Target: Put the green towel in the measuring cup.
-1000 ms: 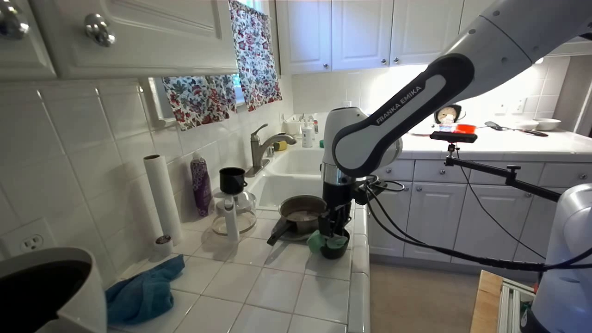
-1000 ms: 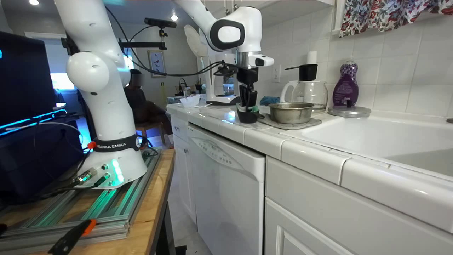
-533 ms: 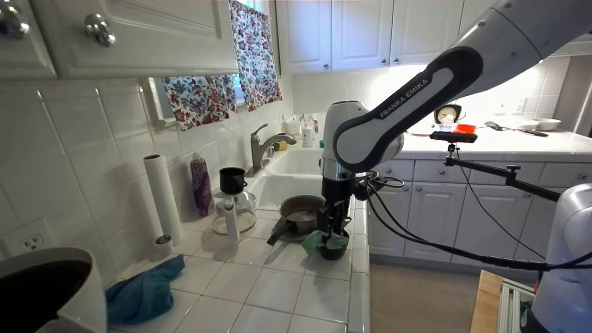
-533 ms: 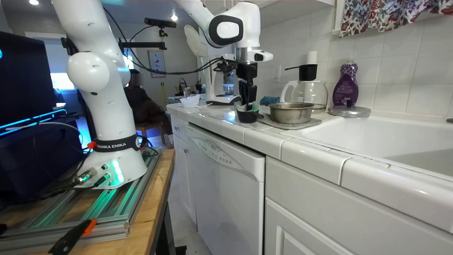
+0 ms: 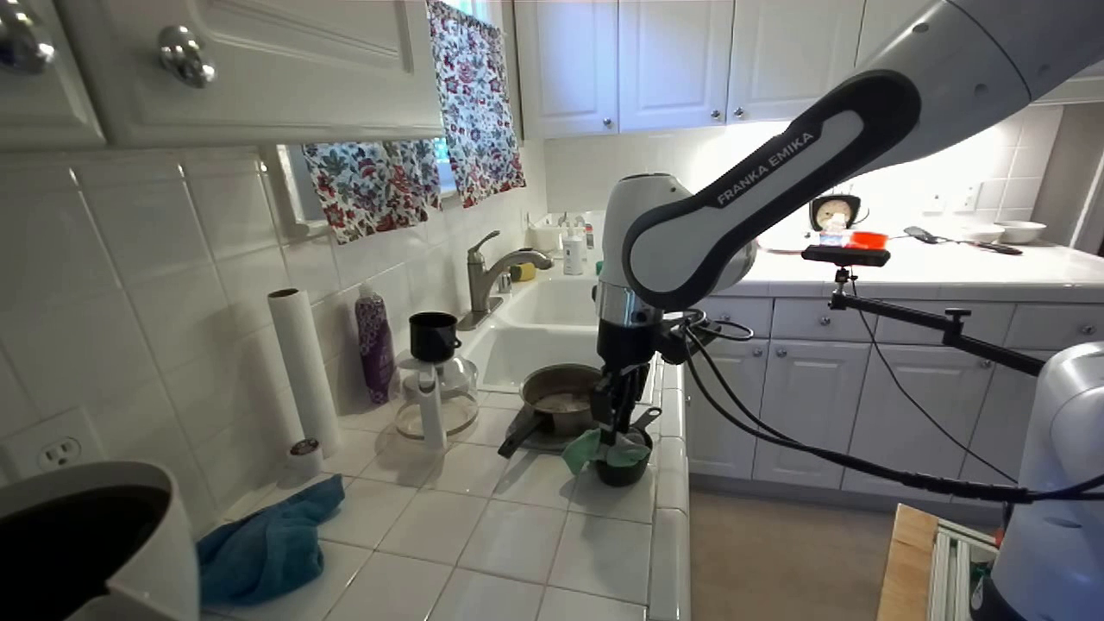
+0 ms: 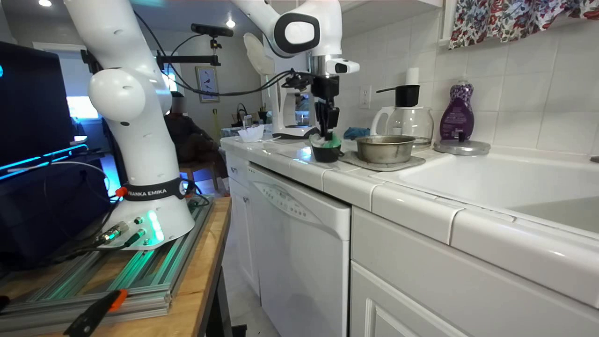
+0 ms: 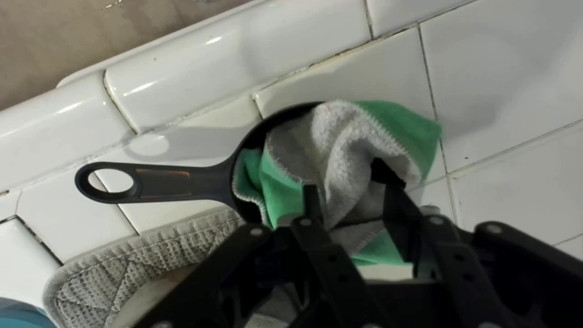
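The green towel (image 7: 401, 127) with a grey-white reverse is bunched in the black measuring cup (image 7: 241, 182); parts of it hang over the rim. The cup stands on the tiled counter near its front edge, its handle pointing left in the wrist view. In both exterior views the towel (image 5: 582, 450) (image 6: 333, 142) shows above the rim of the cup (image 5: 623, 474) (image 6: 326, 154). My gripper (image 7: 350, 182) is over the cup, pointing down with its fingertips at the towel. Its fingers stand apart, with towel visible between and below them. The fingertip contact is partly hidden by folds.
A metal pan (image 5: 561, 392) with a dark handle sits beside the cup on a grey pad (image 7: 150, 250). A glass carafe (image 5: 448, 397), a purple bottle (image 5: 375, 345) and a blue cloth (image 5: 267, 543) lie toward the wall. The counter edge (image 5: 671, 535) is close.
My gripper has risen and tilted slightly above the cup. The towel's overhanging part has shifted shape, and more towel shows above the rim. The cup has stayed almost in place.
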Available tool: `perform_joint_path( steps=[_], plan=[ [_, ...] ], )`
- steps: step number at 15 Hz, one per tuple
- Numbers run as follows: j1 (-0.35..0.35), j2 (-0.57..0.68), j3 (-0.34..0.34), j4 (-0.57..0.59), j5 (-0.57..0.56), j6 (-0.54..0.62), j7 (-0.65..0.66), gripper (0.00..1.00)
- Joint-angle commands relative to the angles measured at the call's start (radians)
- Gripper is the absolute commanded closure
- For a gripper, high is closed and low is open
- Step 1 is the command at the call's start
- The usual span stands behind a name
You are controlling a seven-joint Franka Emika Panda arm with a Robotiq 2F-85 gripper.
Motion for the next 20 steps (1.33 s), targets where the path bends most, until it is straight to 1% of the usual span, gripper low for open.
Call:
perform_joint_path(
  steps=[1, 2, 3, 6, 10, 14, 17, 20],
  plan=[
    [0.005, -0.019, 0.000, 0.006, -0.001, -0.027, 0.012, 0.89],
    [0.006, -0.018, 0.000, 0.006, 0.001, -0.028, 0.010, 0.96],
    [0.006, -0.016, -0.001, 0.006, 0.003, -0.025, 0.008, 1.00],
    [0.003, -0.004, -0.003, 0.006, 0.002, -0.023, 0.012, 1.00],
    [-0.010, 0.051, -0.017, -0.003, 0.003, -0.011, 0.001, 1.00],
    [-0.035, 0.102, -0.032, -0.004, -0.018, -0.002, 0.036, 1.00],
    [-0.045, 0.155, -0.033, 0.016, -0.027, -0.006, 0.060, 1.00],
    [-0.039, 0.149, -0.027, 0.032, -0.017, -0.019, 0.052, 1.00]
  ],
)
